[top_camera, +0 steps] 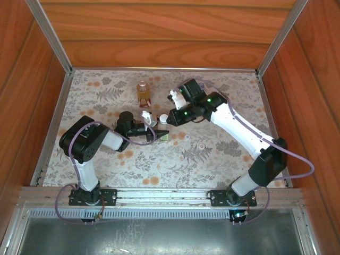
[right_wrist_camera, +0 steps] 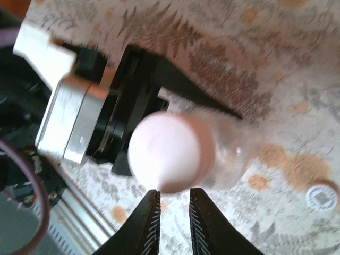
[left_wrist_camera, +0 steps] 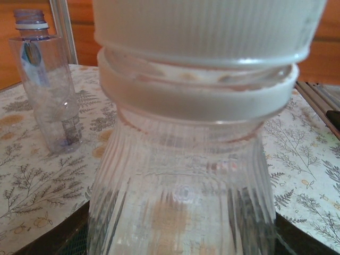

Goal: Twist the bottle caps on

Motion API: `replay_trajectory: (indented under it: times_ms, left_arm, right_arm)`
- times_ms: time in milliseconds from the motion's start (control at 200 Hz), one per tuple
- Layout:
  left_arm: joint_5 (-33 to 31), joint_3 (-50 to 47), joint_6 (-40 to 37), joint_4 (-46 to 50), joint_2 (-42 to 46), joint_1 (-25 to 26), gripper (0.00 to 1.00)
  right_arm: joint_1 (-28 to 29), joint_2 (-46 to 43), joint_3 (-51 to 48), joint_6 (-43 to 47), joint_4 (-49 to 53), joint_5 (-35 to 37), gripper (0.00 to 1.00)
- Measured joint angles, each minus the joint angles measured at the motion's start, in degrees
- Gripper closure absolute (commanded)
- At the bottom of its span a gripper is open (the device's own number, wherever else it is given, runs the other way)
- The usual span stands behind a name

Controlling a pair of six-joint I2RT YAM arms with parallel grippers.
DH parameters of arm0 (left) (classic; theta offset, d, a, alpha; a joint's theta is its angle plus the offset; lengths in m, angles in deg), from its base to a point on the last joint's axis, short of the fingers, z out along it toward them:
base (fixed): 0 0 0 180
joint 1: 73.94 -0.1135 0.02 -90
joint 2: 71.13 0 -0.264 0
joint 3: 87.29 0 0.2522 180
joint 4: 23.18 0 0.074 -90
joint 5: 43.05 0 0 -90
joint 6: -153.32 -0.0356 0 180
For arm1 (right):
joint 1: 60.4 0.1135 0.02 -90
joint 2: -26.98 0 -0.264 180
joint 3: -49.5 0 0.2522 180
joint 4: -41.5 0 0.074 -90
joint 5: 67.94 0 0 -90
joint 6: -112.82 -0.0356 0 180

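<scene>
Seemingly one cap (left_wrist_camera: 202, 26) was seated, not fully tightened, on the bottle (left_wrist_camera: 180, 186) clamped in the left gripper (top_camera: 161, 136) at mid-table; the right gripper (right_wrist_camera: 171, 212) was slightly open, empty, beside it. A second bottle (left_wrist_camera: 45, 79) was seen uncapped, a loose cap (right_wrist_camera: 322, 195) unused.

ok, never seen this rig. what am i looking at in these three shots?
Two white robot arms at a floral-cloth table. The overhead picture looks down from behind them; the others come from wrist cameras. The left claw grips a clear ribbed plastic bottle with a white ribbed cap on its neck. The right claw is slightly open, empty, close to that cap. Also standing: an amber plastic bottle and a bluish uncapped bottle. A small loose white cap lies on the cloth.
</scene>
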Motion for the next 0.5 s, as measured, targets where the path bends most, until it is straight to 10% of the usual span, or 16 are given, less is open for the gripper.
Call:
replay_trajectory:
  times_ms: [500]
  left_arm:
    - [-0.1,0.0,0.0,0.2,0.1,0.0,0.43]
  right_arm:
    - [-0.9,5.5,5.1,-1.4,-3.1,2.5,0.75]
